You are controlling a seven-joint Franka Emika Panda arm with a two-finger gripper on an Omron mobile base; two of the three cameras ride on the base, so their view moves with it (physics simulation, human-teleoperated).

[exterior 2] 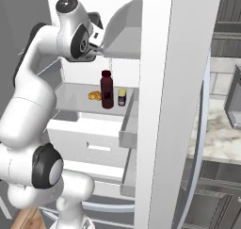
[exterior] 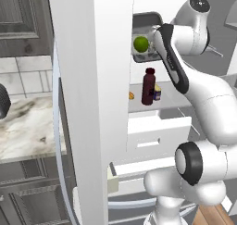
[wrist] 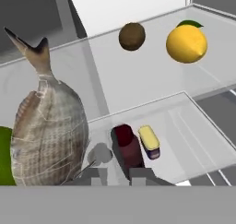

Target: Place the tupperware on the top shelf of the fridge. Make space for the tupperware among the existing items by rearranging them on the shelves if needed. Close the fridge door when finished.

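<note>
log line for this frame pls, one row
phase: placing at top shelf | end effector: empty | fridge: door open | lower shelf: maroon bottle, can upright

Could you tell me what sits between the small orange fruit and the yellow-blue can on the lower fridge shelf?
The dark maroon bottle stands between the orange fruit and the can, as the right base view shows.

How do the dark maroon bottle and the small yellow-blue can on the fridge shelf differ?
The dark maroon bottle with a dark cap stands clearly taller than the small yellow-blue can. The bottle narrows to a capped neck; the can is a plain squat box with rounded corners. The bottle is one dark colour; the can has a yellow top and a blue body. Both stand upright, side by side, on the same light grey fridge shelf.
</note>
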